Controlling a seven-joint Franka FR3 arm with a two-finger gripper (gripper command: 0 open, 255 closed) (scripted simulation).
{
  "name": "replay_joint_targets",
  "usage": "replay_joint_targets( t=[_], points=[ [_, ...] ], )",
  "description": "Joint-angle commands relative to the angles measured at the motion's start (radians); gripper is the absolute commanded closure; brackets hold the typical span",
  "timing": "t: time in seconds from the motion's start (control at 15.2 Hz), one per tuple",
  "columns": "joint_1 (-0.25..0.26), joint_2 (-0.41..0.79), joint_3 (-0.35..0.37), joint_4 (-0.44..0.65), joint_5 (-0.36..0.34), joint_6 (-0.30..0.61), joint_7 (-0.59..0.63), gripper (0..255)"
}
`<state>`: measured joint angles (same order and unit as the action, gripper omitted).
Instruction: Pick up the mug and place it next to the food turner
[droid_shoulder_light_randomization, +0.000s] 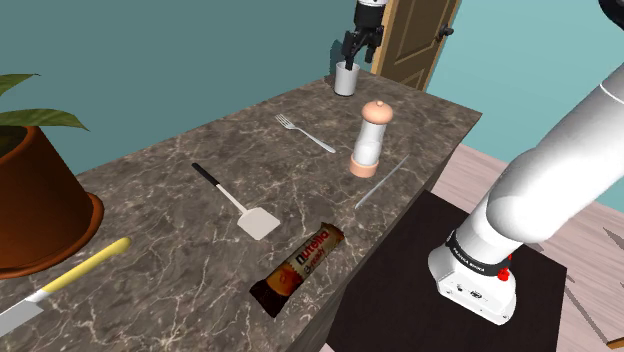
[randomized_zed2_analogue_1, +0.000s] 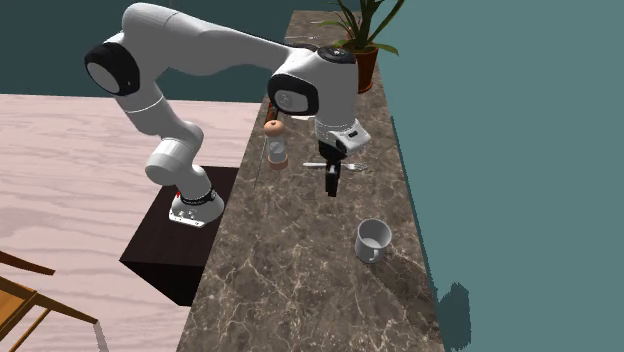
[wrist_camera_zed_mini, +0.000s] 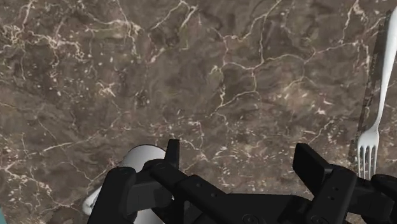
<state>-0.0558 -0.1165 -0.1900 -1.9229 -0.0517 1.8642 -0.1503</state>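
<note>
The brown marbled counter (droid_shoulder_light_randomization: 150, 200) is the largest thing here, and the white arm (randomized_zed2_analogue_1: 200, 45) reaches out over its far end. There the black gripper (droid_shoulder_light_randomization: 359, 50) hangs above the stone with its fingers (wrist_camera_zed_mini: 310, 167) spread apart, clasping nothing. The white mug (randomized_zed2_analogue_1: 373, 241) stands upright just outside one finger, near the far corner by the wall-side edge, with its long axis vertical and its mouth up. The food turner (droid_shoulder_light_randomization: 240, 205) lies flat at mid-counter, well apart from the mug, its black handle toward the wall-side edge and its pale blade toward the stand-side edge; a fork (droid_shoulder_light_randomization: 305, 133) and a grinder (droid_shoulder_light_randomization: 368, 140) lie between the two.
</note>
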Motion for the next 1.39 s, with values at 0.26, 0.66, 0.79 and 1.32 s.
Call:
replay_joint_targets(
  t=[0.26,0.66,0.79,1.32],
  points=[
    [-0.028,0.237,-0.031,0.213,0.036,0.011,-0.079,0],
    [-0.065,0.442,-0.04,0.42,0.073,-0.002,-0.134,0],
    [-0.066,0.446,-0.039,0.398,0.073,0.024,-0.134,0],
    [-0.067,0.457,-0.039,0.353,0.076,0.08,-0.136,0]
  ],
)
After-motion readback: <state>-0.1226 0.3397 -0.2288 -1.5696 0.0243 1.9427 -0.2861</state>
